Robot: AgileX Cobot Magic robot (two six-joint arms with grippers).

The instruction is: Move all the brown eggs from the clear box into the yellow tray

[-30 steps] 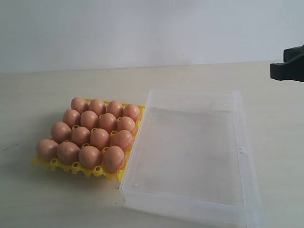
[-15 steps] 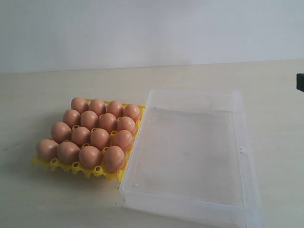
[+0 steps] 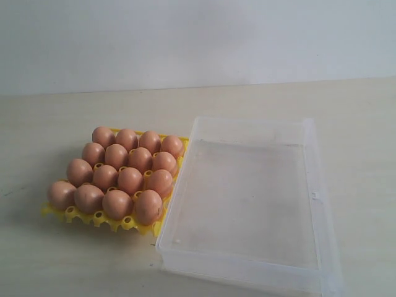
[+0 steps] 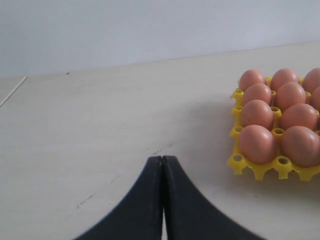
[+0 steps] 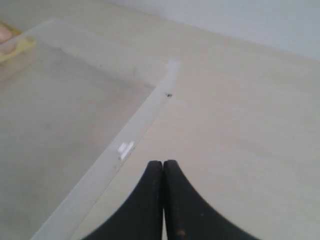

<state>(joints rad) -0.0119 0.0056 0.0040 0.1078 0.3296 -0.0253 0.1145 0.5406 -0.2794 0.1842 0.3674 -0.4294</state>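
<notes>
Several brown eggs [image 3: 130, 180] fill the yellow tray [image 3: 96, 217] on the left of the table; the tray [image 4: 248, 168] and some eggs [image 4: 257, 144] also show in the left wrist view. The clear box [image 3: 312, 196] lies right beside the tray and holds no eggs; its rim [image 5: 125, 147] shows in the right wrist view. My left gripper [image 4: 162, 159] is shut, empty, over bare table off the tray's side. My right gripper [image 5: 163, 163] is shut, empty, just outside the box's rim. Neither gripper appears in the exterior view.
A pale wooden table [image 3: 247, 102] runs back to a white wall [image 3: 198, 37]. A small white label [image 5: 124, 148] sticks on the box's rim.
The right arm's dark gripper, seen at the right edge of the exterior view a second ago, has slid out of that view. Eggs, tray and box have not moved.
</notes>
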